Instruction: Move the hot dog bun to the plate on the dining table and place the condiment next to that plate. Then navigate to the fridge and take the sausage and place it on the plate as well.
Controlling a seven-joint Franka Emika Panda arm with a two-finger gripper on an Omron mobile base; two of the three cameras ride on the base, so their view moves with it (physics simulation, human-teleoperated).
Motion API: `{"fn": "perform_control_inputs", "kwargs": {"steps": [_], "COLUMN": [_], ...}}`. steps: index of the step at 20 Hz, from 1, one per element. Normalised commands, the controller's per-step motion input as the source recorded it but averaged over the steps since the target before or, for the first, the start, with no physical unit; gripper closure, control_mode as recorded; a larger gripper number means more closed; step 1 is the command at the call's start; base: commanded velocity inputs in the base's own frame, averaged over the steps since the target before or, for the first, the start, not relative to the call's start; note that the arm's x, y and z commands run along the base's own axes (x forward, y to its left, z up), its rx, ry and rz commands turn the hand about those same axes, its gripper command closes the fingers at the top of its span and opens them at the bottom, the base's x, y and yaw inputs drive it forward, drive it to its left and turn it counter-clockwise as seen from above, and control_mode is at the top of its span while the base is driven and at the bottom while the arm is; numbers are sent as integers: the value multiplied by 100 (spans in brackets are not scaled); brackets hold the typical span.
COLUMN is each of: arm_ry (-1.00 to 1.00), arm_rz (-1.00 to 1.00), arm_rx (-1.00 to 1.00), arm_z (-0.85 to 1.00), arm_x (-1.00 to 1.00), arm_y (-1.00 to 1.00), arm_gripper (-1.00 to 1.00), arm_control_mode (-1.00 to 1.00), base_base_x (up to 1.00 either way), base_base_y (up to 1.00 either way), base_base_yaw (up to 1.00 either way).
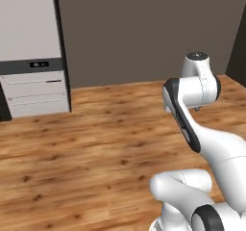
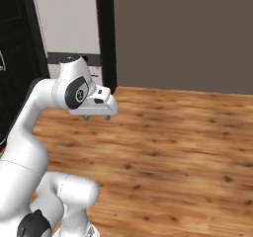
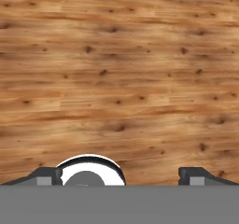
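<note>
My gripper [image 3: 121, 177] is open, its two dark fingertips [image 3: 46, 175] set wide apart with nothing between them, only wooden floor [image 3: 121, 78] beneath. In the right base view the gripper [image 2: 97, 116] hangs pointing down from the hand, above the floor. A tall black front [image 2: 15, 33] with a bit of white handle at the left edge looks like a cabinet. The hot dog bun, plate, condiment, sausage and dining table are out of view.
A pale grey fridge [image 1: 31, 47] with a dark band and drawers [image 1: 36, 97] stands at the far left against the brown-grey wall [image 1: 144, 28]. Open wooden floor [image 1: 96, 148] spreads ahead and to the right.
</note>
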Motion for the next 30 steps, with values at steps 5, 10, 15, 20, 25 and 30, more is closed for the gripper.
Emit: {"fn": "perform_control_inputs", "kwargs": {"steps": [5,10,15,20,25,30], "arm_ry": [0,0,0,0,0,0], "arm_rz": [0,0,0,0,0,0], "arm_rx": [0,0,0,0,0,0], "arm_z": [0,0,0,0,0,0], "arm_x": [0,0,0,0,0,0], "arm_y": [0,0,0,0,0,0], "arm_gripper": [-100,-100,-100,-100,-100,-100], "arm_control_mode": [100,100,100,100,100,100], "base_base_x": [92,91,89,93,93,100], "base_base_y": [100,100,100,97,82,39], "base_base_yaw": [-14,-14,-14,-12,-11,-8]}}
